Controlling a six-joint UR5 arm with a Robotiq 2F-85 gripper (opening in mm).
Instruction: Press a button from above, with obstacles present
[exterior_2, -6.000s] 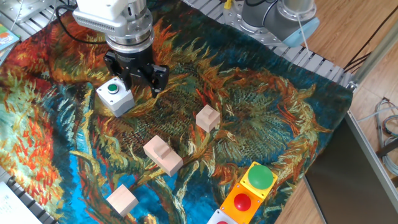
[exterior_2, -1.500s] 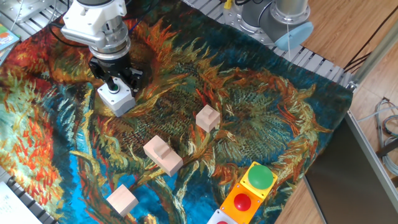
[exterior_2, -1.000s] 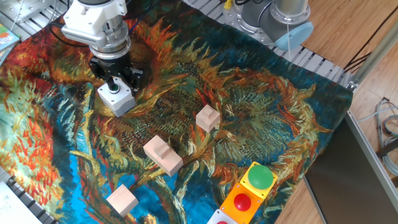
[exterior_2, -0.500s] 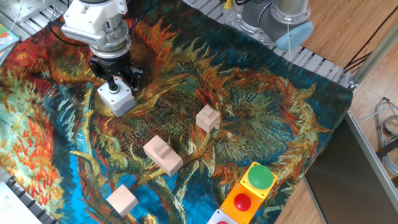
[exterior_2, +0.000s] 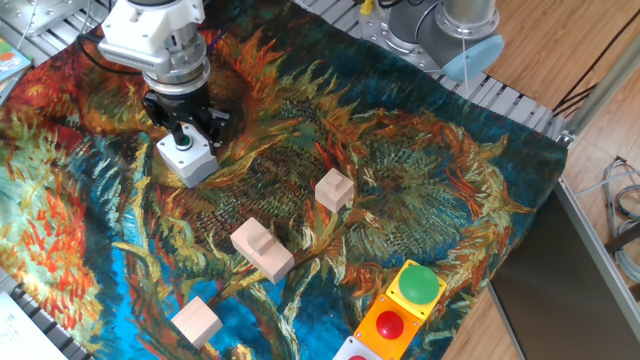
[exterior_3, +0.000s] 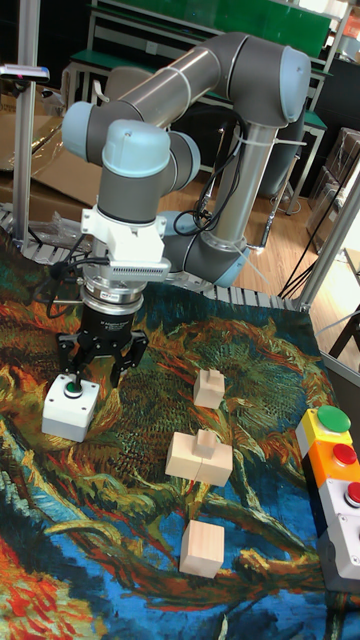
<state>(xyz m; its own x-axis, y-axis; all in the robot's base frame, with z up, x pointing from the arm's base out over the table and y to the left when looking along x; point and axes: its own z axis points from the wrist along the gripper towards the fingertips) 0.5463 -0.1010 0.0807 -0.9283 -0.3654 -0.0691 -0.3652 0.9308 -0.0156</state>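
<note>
The button (exterior_2: 182, 142), small and green on top of its light grey box (exterior_2: 190, 162), sits at about ten o'clock on the painted cloth (exterior_2: 420, 180) from my fixed view, and I see nothing here that holds anything inside it. From the grey box, one wooden block (exterior_2: 334, 189) lies toward three o'clock, the stepped block (exterior_2: 262, 248) toward five o'clock, and the third block (exterior_2: 196, 321) near six o'clock by the cloth's front edge; all three are well apart from the box. At the five o'clock corner stand the yellow box with its big green button (exterior_2: 420, 284) and the orange box with a red button (exterior_2: 389, 325) beside it. The arm (exterior_3: 190, 110) reaches down nearly vertical, wrist pointing at the table. The gripper (exterior_2: 187, 132) is right over the grey box, its fingers (exterior_3: 124, 358) spread apart, and one tip appears to touch the button.
</note>
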